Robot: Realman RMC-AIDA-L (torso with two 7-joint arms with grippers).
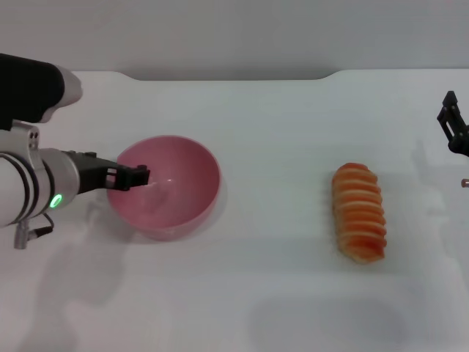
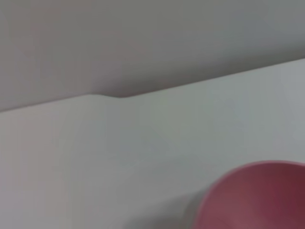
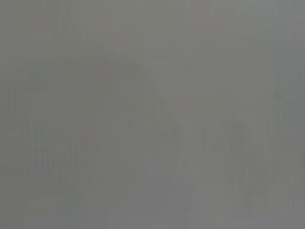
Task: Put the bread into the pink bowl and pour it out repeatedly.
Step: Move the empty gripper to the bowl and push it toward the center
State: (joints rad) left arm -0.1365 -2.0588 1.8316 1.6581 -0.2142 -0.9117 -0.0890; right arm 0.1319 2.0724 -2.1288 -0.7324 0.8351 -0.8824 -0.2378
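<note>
The pink bowl (image 1: 170,187) stands on the white table at the left, and nothing lies in it. My left gripper (image 1: 132,177) reaches in from the left, and its black fingers close over the bowl's near-left rim. Part of the bowl (image 2: 259,198) also shows in the left wrist view. The bread (image 1: 358,213), orange with pale stripes facing up, lies on the table at the right, well apart from the bowl. My right gripper (image 1: 454,132) hangs at the far right edge, above and to the right of the bread.
The white table (image 1: 278,293) ends at a back edge with a shallow notch (image 1: 227,75), and a grey wall stands behind it. The right wrist view shows only plain grey.
</note>
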